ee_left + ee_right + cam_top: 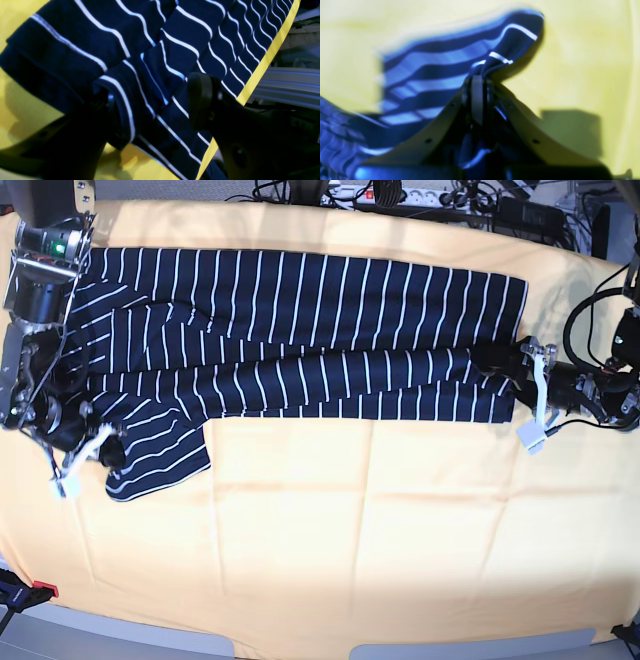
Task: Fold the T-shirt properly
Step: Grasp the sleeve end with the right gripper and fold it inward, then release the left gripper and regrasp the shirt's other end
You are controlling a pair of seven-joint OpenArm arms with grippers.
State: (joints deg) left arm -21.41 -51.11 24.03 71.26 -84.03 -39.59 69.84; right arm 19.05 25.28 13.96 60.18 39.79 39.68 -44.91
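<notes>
The T-shirt (pixel 300 310), dark navy with thin white stripes, lies folded lengthwise across the far half of the yellow-orange table cloth (pixel 350 530). At its left end a sleeve flap hangs toward the front, and my right gripper (pixel 110 452) holds its edge. In the right wrist view the right gripper (pixel 478 75) is shut on a raised fold of the T-shirt (pixel 425 82). My left gripper (pixel 497 363) is at the shirt's right end. In the left wrist view the left gripper (pixel 150 105) stands open, its fingers either side of a bunched hem of the T-shirt (pixel 195 32).
Cables and a power strip (pixel 400 195) run along the table's far edge. A small red clamp (pixel 40 588) sits at the front left corner. A metal rail (pixel 287 87) runs just past the cloth's edge (pixel 265 60) beside the left gripper.
</notes>
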